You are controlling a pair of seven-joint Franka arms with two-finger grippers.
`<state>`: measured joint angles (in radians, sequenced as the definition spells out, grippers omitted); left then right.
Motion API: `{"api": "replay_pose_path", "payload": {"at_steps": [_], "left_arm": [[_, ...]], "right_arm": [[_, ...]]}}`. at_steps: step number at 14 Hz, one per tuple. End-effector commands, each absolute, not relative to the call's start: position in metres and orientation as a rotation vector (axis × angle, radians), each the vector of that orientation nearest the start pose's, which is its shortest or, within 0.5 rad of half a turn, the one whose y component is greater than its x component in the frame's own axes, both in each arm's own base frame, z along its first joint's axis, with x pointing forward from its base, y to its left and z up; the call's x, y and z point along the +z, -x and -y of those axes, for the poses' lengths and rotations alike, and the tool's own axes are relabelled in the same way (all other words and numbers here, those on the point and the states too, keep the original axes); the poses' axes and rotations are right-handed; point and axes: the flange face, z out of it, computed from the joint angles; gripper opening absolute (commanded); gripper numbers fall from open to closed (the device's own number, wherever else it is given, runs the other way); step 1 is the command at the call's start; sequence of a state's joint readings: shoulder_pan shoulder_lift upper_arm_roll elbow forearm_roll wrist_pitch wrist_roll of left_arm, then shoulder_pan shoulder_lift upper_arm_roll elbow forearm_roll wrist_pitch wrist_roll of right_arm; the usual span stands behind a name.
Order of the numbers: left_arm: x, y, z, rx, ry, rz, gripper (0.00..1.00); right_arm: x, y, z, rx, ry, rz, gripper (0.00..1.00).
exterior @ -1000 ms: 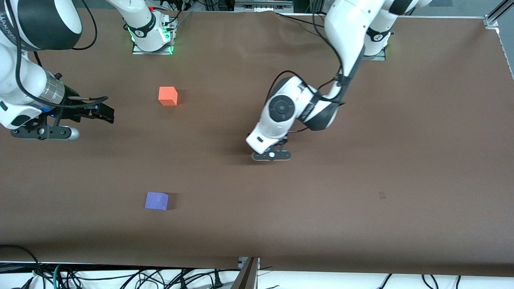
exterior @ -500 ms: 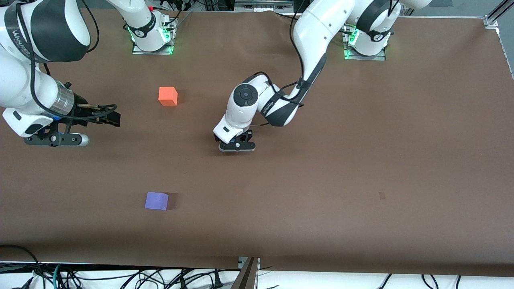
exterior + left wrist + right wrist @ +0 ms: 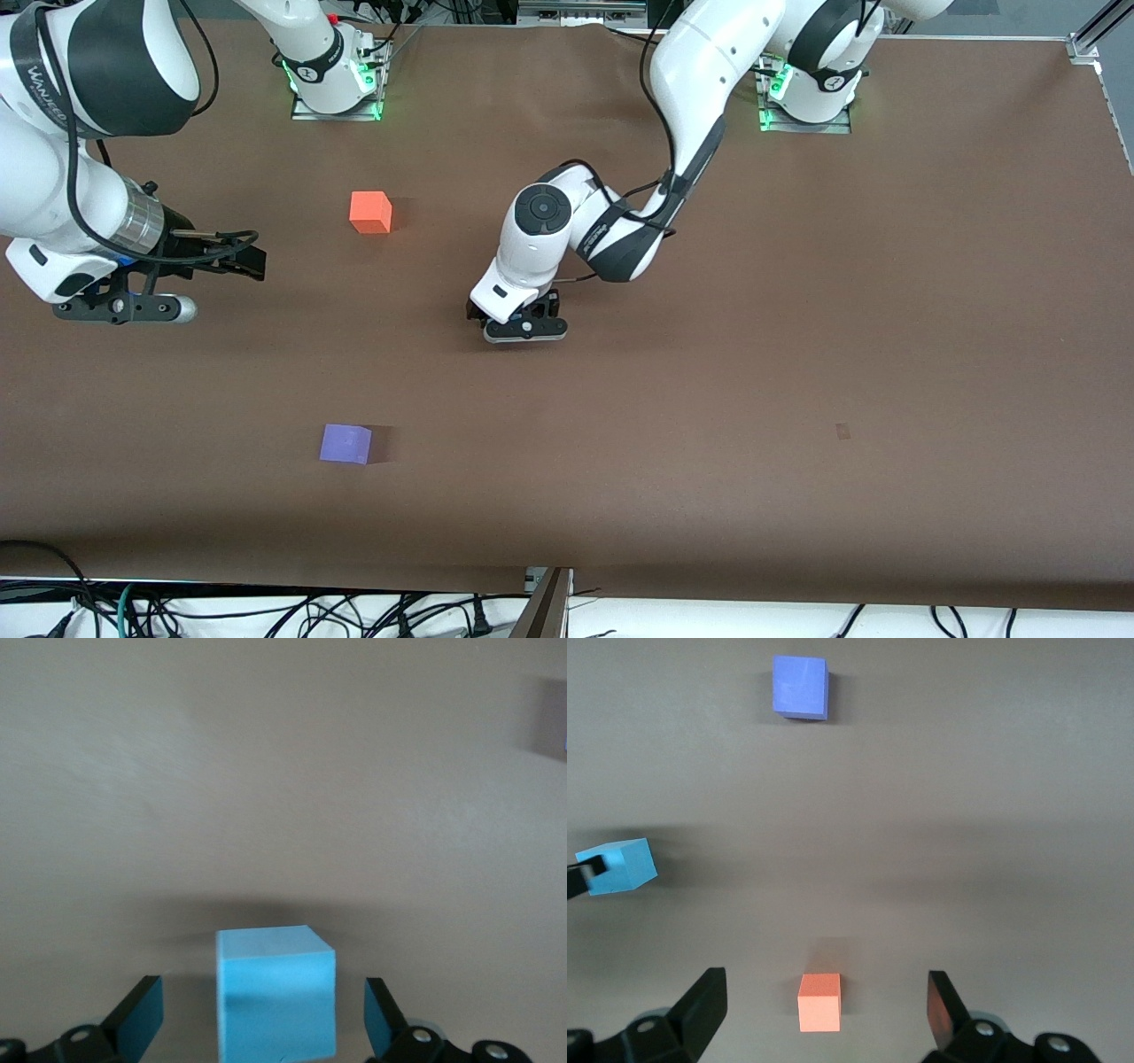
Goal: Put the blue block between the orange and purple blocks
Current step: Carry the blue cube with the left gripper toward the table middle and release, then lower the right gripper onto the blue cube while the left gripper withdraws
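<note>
A brown matte table [image 3: 797, 354] is filling the front view; the left gripper [image 3: 523, 326] is sitting at its centre with fingers [image 3: 142, 1014] spread apart, the blue block [image 3: 275, 992] standing between them, gripped by neither. The orange block [image 3: 370, 212] is lying upper left, the purple block [image 3: 345, 443] lower left; all are small matte cubes. The right gripper [image 3: 241, 258] is waiting at the left edge, spread wide. Judging by this, the blue block is resting off their line, so the placement may miss; a lifting finger could nudge it.
</note>
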<state>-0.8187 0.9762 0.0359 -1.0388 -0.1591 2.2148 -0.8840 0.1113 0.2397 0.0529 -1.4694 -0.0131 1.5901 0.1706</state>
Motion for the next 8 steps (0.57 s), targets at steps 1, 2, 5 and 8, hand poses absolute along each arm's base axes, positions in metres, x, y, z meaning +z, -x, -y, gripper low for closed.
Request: {"api": "replay_pose_path", "payload": {"at_steps": [1,2,5,8], "left_arm": [[0.329,-0.578,0.527,0.000,3.287,0.363,1.00],[0.344,-0.592,0.503,0.036,3.262,0.416,1.00],[0.385,-0.635,0.406,0.198,3.174,0.566,1.00],[0.452,-0.630,0.335,0.266,3.113,0.425,1.00]], "right_arm": [[0.531,-0.610,-0.099,0.203,3.128,0.014,1.00],[0.529,-0.609,-0.101,0.206,3.125,0.018,1.00],[0.503,-0.614,-0.138,0.234,3.123,0.090,1.00],[0.465,-0.620,-0.185,0.244,3.130,0.090,1.00]]}}
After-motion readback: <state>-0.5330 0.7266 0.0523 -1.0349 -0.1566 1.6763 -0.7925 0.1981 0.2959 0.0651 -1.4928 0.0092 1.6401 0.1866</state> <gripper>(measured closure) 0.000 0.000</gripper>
